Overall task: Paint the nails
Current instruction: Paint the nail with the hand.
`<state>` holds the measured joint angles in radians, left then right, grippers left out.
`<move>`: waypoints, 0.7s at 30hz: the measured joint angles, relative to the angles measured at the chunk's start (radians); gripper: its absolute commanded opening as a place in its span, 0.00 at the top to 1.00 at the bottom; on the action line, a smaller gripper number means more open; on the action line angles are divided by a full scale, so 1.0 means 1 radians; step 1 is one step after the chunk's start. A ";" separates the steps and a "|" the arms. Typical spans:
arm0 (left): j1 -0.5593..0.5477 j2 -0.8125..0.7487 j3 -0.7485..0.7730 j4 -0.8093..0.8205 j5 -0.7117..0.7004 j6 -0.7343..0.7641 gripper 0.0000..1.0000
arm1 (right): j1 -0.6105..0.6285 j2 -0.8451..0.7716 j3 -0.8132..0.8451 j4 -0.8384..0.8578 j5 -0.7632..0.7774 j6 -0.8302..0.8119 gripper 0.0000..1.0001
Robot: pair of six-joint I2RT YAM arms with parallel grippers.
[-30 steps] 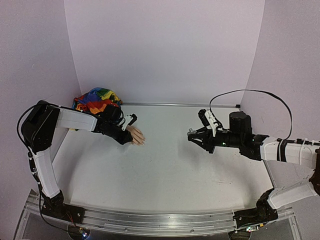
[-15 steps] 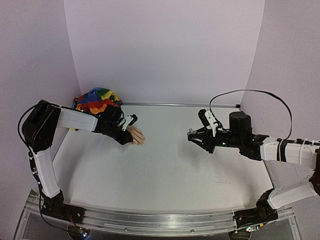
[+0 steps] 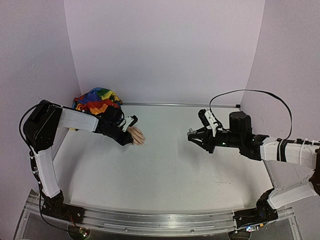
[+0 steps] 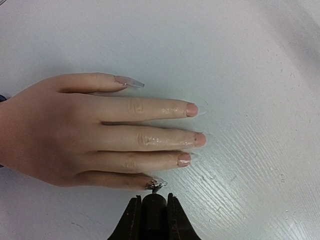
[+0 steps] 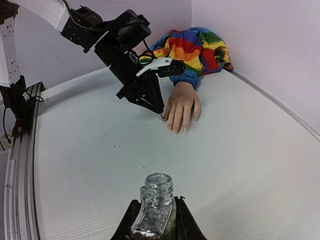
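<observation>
Robot: Hardly anything has shifted in the past second. Both arms and the fake hand (image 3: 136, 136) lie as before on the worktop (image 3: 170, 170), the rainbow sleeve (image 3: 97, 98) bunched against the back wall.

Student: Left wrist view: what is shown?

Robot: My left gripper (image 4: 153, 198), fingers clenched on a dark brush (image 4: 153, 207). Its glittery tip touches the nearest nail (image 4: 156, 184), on the outermost finger. The other nails (image 4: 192, 109) show pink with clear tips; whether they are coated, I cannot tell.

Student: And the right wrist view?

Robot: My right gripper (image 5: 154, 222), well apart from the hand, fingers grasping the open bottle (image 5: 156, 197) upright.

Student: How is this stroke best done?

Robot: In my judgement, with light pressure. Draw the bristles from cuticle to tip along the finger's axis and keep them off the skin. The bottle should be held level for the next dip.

Student: Any brands or writing?

Robot: None legible on the bottle, the sleeve or either arm.
</observation>
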<state>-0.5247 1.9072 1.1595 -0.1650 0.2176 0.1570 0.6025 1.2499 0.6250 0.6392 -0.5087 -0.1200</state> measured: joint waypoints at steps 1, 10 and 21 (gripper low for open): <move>0.000 0.001 0.001 -0.001 0.000 0.000 1.00 | 0.000 0.000 0.000 0.000 0.000 0.000 1.00; 0.000 0.005 0.005 0.000 0.015 0.000 1.00 | 0.000 0.000 0.000 0.000 0.000 0.000 1.00; -0.005 0.005 0.005 0.000 0.016 0.000 1.00 | 0.000 0.000 0.000 0.000 0.000 0.000 1.00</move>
<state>-0.5293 1.9125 1.1648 -0.1650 0.2333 0.1570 0.6025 1.2499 0.6250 0.6392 -0.5087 -0.1200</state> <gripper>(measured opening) 0.154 0.175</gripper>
